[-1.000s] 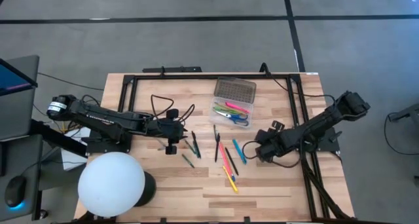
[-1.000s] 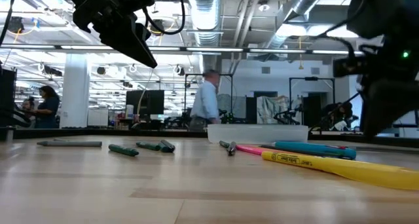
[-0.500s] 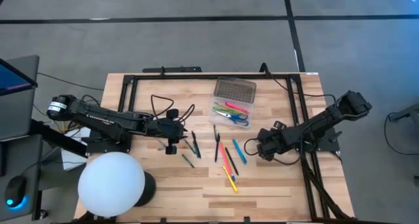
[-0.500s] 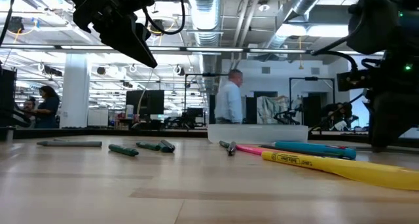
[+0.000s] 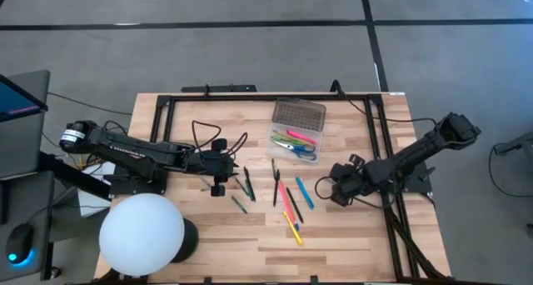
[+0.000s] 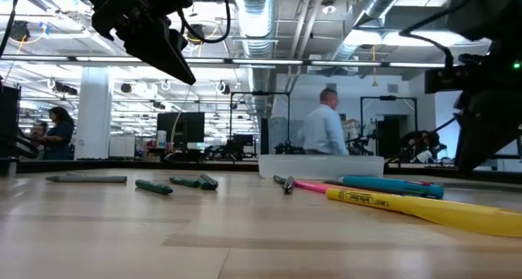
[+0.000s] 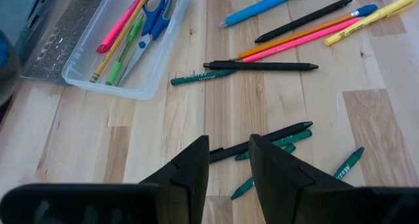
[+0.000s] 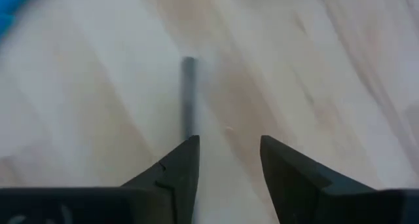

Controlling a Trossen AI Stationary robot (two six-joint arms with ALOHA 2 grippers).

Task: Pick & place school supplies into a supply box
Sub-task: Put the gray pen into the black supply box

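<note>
Right now my right gripper (image 8: 226,160) sits low over the wood at the right of the high view, jaws spread with nothing between them, and a thin grey pencil-like stick (image 8: 188,98) lies just ahead of the fingertips. I judge the main risk to be a missed pinch — the stick is slim and flat on the table (image 5: 350,235), so if I close off-centre one finger could nudge it and roll it away, or the tips could scrape the boards.

My left gripper (image 7: 227,164) hovers at centre-left of the high view, jaws parted and empty, above a black pen (image 7: 262,140) and some green pens (image 7: 273,145); I could catch two at once there, since they lie touching.

The supply box (image 5: 295,142) stands open at upper centre, its dotted lid (image 5: 298,114) behind it — blue-handled scissors (image 7: 150,18), a pink marker (image 7: 122,22) and a green one already inside. More pens (image 5: 290,206) lie between the grippers, close together, so a sweep could scatter them.
</note>
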